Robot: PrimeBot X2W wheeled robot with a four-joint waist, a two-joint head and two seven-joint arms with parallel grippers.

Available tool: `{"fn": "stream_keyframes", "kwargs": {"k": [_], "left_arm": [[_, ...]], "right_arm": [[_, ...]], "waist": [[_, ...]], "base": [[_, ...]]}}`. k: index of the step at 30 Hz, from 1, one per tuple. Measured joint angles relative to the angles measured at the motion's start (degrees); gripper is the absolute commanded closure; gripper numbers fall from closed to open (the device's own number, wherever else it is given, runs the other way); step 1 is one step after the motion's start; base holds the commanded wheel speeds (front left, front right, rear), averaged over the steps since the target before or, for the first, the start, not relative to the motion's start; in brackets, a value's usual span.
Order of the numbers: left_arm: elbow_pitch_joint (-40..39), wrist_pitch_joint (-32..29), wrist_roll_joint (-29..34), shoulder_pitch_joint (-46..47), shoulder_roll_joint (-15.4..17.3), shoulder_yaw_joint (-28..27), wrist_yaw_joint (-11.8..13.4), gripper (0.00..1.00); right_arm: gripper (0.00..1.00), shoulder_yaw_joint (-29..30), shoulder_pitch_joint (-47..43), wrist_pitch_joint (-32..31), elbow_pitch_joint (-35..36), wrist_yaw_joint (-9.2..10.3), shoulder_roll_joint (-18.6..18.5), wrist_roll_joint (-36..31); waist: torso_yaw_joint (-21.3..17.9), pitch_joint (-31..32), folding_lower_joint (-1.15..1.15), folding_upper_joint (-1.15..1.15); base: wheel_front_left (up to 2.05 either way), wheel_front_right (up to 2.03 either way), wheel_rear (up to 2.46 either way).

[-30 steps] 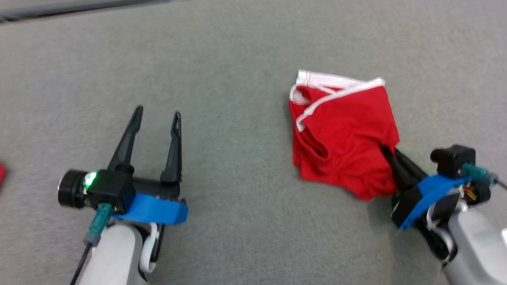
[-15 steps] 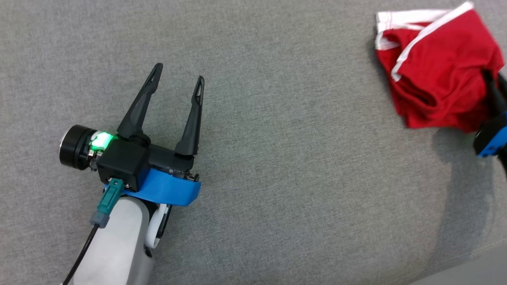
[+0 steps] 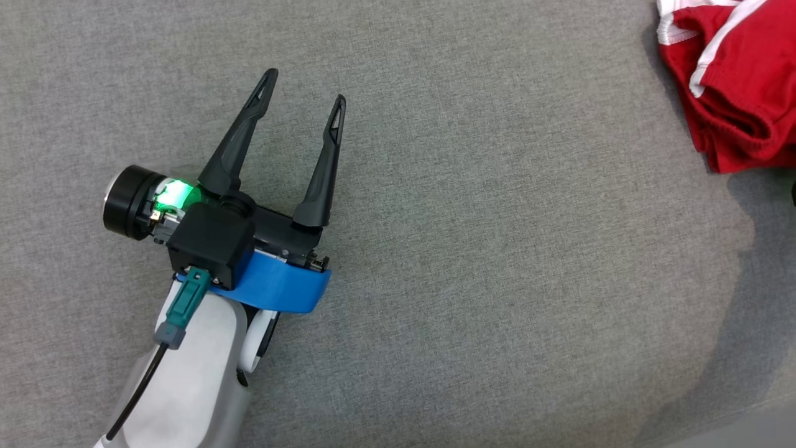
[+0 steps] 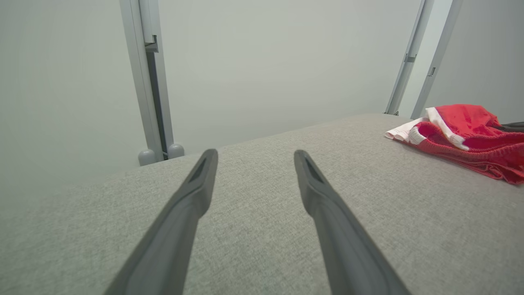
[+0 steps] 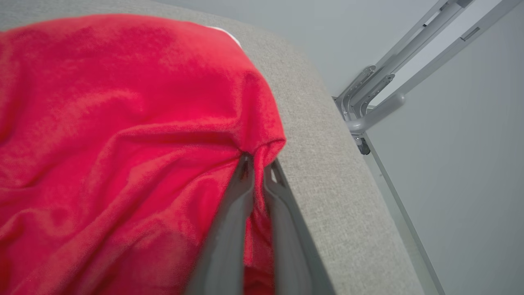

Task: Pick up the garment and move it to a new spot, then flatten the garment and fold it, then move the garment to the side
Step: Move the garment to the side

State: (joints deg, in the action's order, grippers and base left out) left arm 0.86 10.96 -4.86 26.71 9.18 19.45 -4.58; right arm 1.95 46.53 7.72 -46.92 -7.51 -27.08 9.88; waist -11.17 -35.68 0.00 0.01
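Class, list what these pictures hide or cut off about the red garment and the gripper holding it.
Head view: the garment runs off the top and right edges; full shape unknown.
Right wrist view: cloth wraps the tips of the right gripper, hiding how much is pinched.
Left wrist view: the right edge cuts off the garment.

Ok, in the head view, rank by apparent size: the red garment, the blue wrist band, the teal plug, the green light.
1. red garment, though cropped by the frame edge
2. blue wrist band
3. teal plug
4. green light
The last three likely sit nearer the camera, so this ranks looks only.
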Motion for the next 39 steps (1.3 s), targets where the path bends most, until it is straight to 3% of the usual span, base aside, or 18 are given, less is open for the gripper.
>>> {"fn": "stream_keyframes", "kwargs": {"k": [1,2,3,4,5,8,13,22,31,39], "left_arm": [[0.1,0.1,0.0,0.1,0.0,0.1,0.0,0.00],[0.2,0.3,0.0,0.2,0.0,0.2,0.0,0.00],[0.4,0.3,0.0,0.2,0.0,0.3,0.0,0.00],[0.6,0.5,0.0,0.2,0.0,0.4,0.0,0.00],[0.9,0.6,0.0,0.2,0.0,0.4,0.0,0.00],[1.8,1.0,-0.3,-0.1,-0.1,0.6,0.2,0.00],[3.3,1.5,-1.3,-2.4,-0.2,0.2,1.1,0.00],[5.9,1.7,-3.5,-7.7,-0.1,-1.5,3.7,0.00],[9.1,2.3,-6.8,-13.3,0.0,-5.2,6.7,0.00],[10.7,3.1,-9.2,-19.4,1.0,-9.0,9.2,0.00]], "right_arm": [[0.89,0.6,0.0,0.0,-0.3,0.01,0.1,-1.0],[0.59,1.3,0.0,0.2,-0.5,0.01,0.4,-1.6],[0.43,2.3,0.0,0.4,-0.7,0.00,0.6,-2.7],[0.04,3.5,0.0,0.4,-1.0,0.00,0.8,-4.1],[0.00,5.2,-0.2,0.4,-1.1,0.01,1.0,-5.4],[0.00,10.1,-1.8,1.8,-0.3,0.01,2.9,-9.1],[0.00,15.1,-8.7,4.8,6.3,0.01,9.8,-11.2],[0.00,12.6,-23.8,5.9,24.1,0.01,20.9,-8.1],[0.00,5.5,-33.6,1.5,37.3,0.01,23.5,-4.5],[0.00,1.3,-38.0,-0.9,41.8,0.01,24.0,-2.3]], "waist": [[0.1,0.0,0.00,0.00],[0.2,0.0,0.00,0.00],[0.3,0.2,0.01,0.00],[0.4,0.4,0.00,0.00],[0.5,0.7,0.00,0.00],[0.7,2.0,0.00,0.00],[1.0,5.4,0.00,0.00],[2.0,12.9,-0.01,-0.01],[6.0,20.2,-0.02,-0.01],[9.6,24.9,-0.01,-0.01]], "base": [[0.00,0.00,0.00],[0.00,0.00,0.00],[0.00,0.00,0.00],[0.00,0.00,0.00],[0.00,0.00,0.00],[0.00,0.00,0.00],[0.00,0.00,0.00],[0.00,0.00,0.00],[0.00,0.00,0.00],[0.00,0.00,0.00]]}}
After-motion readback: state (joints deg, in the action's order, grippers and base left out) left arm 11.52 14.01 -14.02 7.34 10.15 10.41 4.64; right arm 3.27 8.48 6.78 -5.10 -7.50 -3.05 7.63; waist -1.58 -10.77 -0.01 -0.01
